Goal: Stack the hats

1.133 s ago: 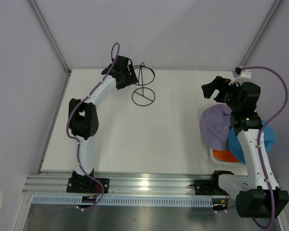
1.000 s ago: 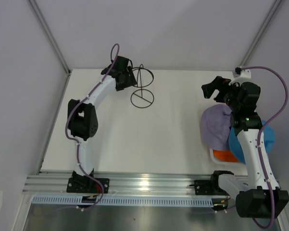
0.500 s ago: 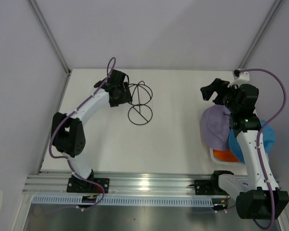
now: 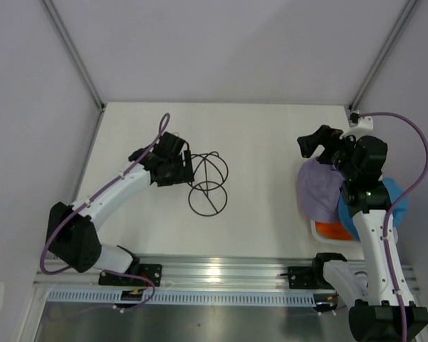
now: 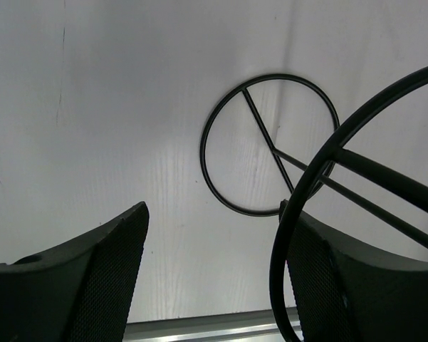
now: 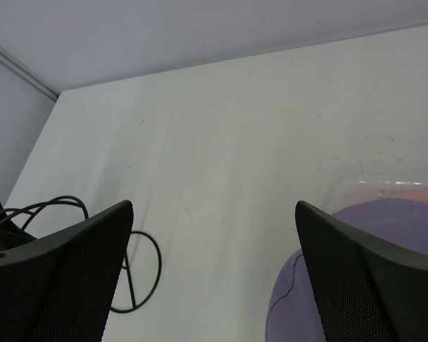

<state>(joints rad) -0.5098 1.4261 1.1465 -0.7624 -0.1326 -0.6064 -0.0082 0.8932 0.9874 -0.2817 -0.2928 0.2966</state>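
On the white table (image 4: 270, 206) at left, our left gripper (image 4: 181, 168) has jaws apart beside the black wire stand (image 5: 384, 178). At right, lavender hat (image 4: 319, 189), orange hat (image 4: 331, 230) and blue hat (image 4: 396, 197) lie heaped; our right gripper (image 4: 319, 142) hovers wide open above. Soft, light, we judge: pinch a brim.

We see a black wire stand (image 4: 206, 183) left of centre on the white desk (image 4: 263, 142). Its round base ring has one bar across it, and thin hoops rise above; we cannot tell whether it stands straight. At the right edge, one corner of a white plastic basket (image 4: 315, 228) shows. A ribbed metal rail (image 4: 221, 269) runs along the near edge. Pale walls close in the other sides.
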